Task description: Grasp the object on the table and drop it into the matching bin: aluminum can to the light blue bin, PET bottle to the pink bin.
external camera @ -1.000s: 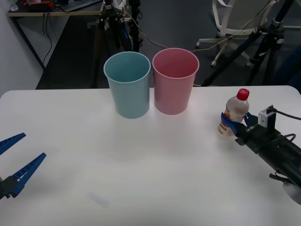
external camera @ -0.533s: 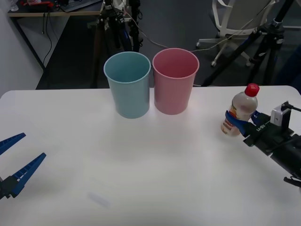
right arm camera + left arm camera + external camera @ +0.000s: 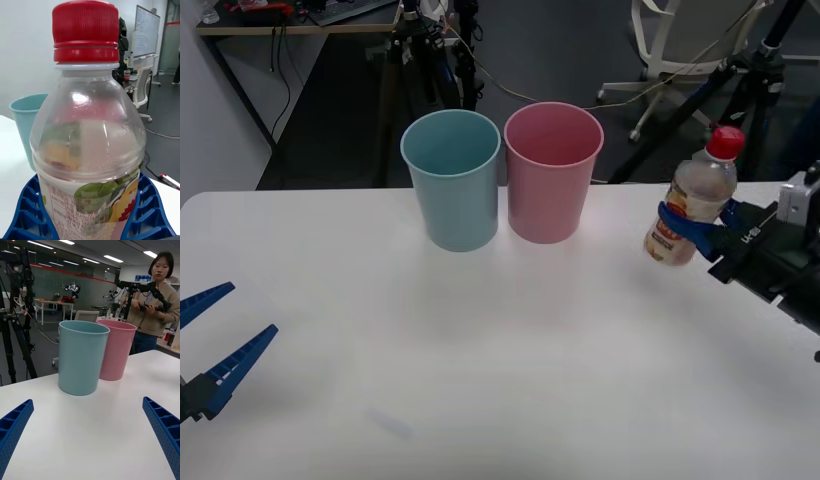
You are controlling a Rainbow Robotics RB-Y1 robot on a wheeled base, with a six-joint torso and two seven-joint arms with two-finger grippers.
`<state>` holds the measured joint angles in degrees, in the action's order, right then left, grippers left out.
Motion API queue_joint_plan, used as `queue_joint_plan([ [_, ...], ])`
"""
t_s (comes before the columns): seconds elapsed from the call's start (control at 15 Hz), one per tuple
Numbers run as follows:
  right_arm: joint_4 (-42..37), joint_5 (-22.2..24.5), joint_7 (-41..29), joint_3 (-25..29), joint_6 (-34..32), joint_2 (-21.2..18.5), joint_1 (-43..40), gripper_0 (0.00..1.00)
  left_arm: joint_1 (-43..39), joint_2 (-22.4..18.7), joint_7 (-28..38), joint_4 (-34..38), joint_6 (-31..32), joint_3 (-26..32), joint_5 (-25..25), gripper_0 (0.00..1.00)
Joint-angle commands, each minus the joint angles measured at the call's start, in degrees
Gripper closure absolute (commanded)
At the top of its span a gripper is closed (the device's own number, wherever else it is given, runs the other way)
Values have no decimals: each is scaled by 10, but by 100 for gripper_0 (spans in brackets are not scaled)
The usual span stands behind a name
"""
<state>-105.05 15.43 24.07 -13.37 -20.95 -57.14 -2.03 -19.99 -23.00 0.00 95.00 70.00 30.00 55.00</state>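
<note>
The right gripper (image 3: 692, 228) clamped the PET bottle (image 3: 690, 200) above the table (image 3: 480, 330). The left gripper (image 3: 215, 335) sat spread wide, holding nothing.

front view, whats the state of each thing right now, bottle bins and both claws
PET bottle: capped, tilted, lifted off the table, held around its label.
Right claw: shut on the bottle, at the table's right side.
Left claw: open, holding nothing, low at the left edge.
Pink bin: upright, beside the blue one.
Light blue bin: upright, nothing visible inside.
</note>
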Motion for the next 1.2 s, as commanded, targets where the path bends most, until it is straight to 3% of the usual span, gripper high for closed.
queue_joint_plan([
  [0.07,-30,-58,-4,-13,20,-41,29,100,0,0,0,0,0,0,0,0],
  [0.4,-51,-148,-16,-54,55,-99,106,100,0,0,0,0,0,0,0,0],
  [0.6,-38,-158,-22,-93,67,-109,176,100,0,0,0,0,0,0,0,0],
  [0.93,56,-232,-32,-243,84,-108,382,100,0,0,0,0,0,0,0,0],
  [1.2,143,-239,-40,-305,100,-66,477,100,0,0,0,0,0,0,0,0],
])
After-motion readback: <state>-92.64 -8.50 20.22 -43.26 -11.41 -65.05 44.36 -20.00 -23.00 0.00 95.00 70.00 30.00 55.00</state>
